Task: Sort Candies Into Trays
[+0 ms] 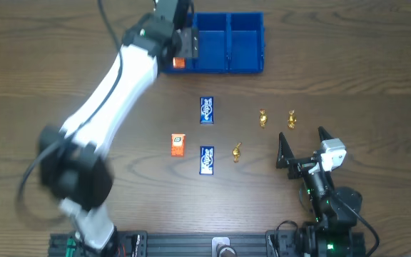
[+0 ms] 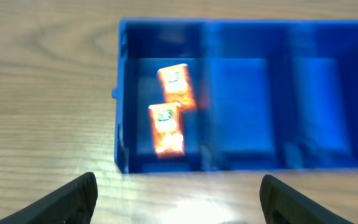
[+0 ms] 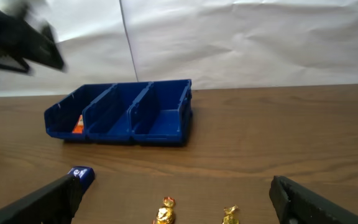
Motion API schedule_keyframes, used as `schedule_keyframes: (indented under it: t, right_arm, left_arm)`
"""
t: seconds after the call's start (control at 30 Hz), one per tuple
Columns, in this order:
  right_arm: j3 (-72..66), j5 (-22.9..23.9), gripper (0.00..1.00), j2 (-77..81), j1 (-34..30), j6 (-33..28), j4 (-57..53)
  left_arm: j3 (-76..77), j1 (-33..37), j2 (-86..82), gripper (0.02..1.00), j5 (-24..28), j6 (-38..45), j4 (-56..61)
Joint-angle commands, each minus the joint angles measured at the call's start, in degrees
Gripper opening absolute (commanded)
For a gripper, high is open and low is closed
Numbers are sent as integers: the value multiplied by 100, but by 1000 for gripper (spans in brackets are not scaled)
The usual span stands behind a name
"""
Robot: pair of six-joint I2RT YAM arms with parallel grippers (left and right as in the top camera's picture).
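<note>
A blue three-compartment tray [image 1: 245,43] stands at the table's far side. Its leftmost compartment [image 2: 160,106] holds two orange candies [image 2: 176,84] [image 2: 168,129]. My left gripper [image 1: 184,46] hovers open and empty above that compartment [image 2: 179,205]. On the table lie one orange candy [image 1: 178,145], two blue candies [image 1: 206,110] [image 1: 206,160] and three gold candies [image 1: 262,118] [image 1: 291,119] [image 1: 237,151]. My right gripper [image 1: 304,143] stands open and empty near the front right, facing the gold candies [image 3: 165,211] and the tray [image 3: 160,115].
The tray's middle compartment [image 2: 241,106] and right compartment [image 2: 319,99] hold nothing I can see. Bare wooden table [image 1: 362,86] lies to the right of the tray. A white sheet [image 3: 247,43] hangs behind the table.
</note>
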Motion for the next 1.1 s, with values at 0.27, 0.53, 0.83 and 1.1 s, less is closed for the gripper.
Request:
schedule_keyframes:
  t: [0.27, 0.53, 0.83, 1.1]
  right_arm:
    - [-17, 9, 1000, -33, -20, 37, -15]
    - [-17, 9, 1000, -33, -20, 37, -13]
    - [-17, 9, 998, -33, -20, 39, -15]
    - [-17, 9, 998, -33, -20, 39, -15]
  left_arm:
    - [-4347, -1521, -3724, 879, -483, -1537, 94]
    - [-5729, -1523, -3252, 864, -186, -1700, 975]
    - [-5727, -1521, -2275, 858, -76, -1578, 1657]
    - [-5718, -1517, -2011, 849, -35, -1580, 1814]
